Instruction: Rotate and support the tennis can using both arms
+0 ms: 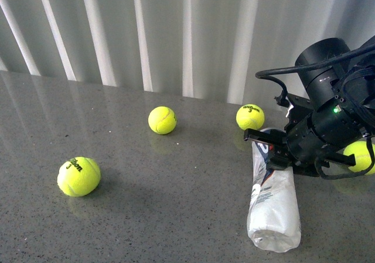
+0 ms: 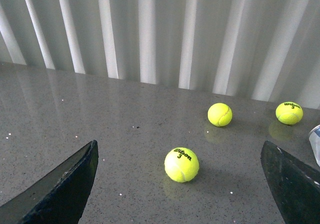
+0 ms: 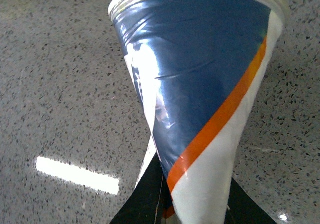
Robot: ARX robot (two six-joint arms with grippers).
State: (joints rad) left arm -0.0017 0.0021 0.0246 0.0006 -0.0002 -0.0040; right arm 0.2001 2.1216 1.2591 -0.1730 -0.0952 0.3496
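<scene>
Nearest me, the tennis can (image 1: 273,216) lies on the table (image 1: 146,216), my right gripper (image 1: 266,149) clamped near its far end — I judge it not yet rotated. Left wrist view: left gripper (image 2: 178,143) spread wide, supporting nothing. Right wrist view: fingers (image 3: 142,204) pinch the can.

front: tennis can (image 1: 274,207) far end hidden under right arm (image 1: 328,122) | rightmost ball (image 1: 360,156) half behind that arm, cropped by frame | left wrist: can only a sliver at frame edge | right wrist: right pincer (image 3: 195,211) fingers (image 3: 142,204) mostly behind can
</scene>
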